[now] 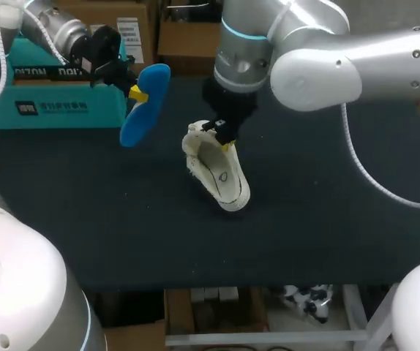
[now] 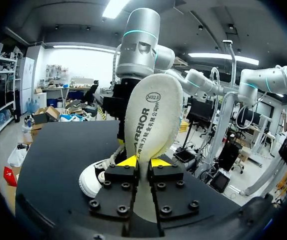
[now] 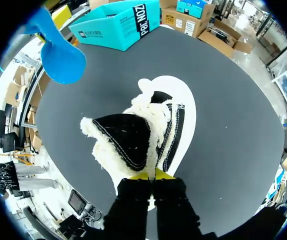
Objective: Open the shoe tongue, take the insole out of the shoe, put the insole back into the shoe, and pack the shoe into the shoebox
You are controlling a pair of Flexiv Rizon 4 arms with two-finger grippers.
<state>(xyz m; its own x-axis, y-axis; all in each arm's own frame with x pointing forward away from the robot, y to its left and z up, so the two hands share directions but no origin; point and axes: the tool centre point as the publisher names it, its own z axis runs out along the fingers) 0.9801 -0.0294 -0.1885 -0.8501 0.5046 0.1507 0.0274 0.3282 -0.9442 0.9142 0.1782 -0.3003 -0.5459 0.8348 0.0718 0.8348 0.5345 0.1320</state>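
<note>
A blue-backed insole [image 1: 144,106] with a white fleecy top [image 2: 151,115] hangs in the air left of the shoe, and my left gripper [image 1: 137,93] [image 2: 143,162] is shut on its middle. The cream fleece-lined shoe [image 1: 221,175] [image 3: 181,112] lies on the dark table mat, also visible behind the insole [image 2: 91,180]. My right gripper [image 1: 225,139] [image 3: 151,175] is shut on the black, fleece-edged shoe tongue [image 3: 126,137] and holds it pulled back from the shoe's opening. The insole [image 3: 61,60] floats beyond the shoe in the right wrist view.
A teal shoebox [image 1: 49,99] [image 3: 118,22] stands at the table's back left, behind my left gripper. The dark mat [image 1: 327,219] spreads out to the front and right of the shoe. My right arm [image 2: 138,45] towers over the shoe.
</note>
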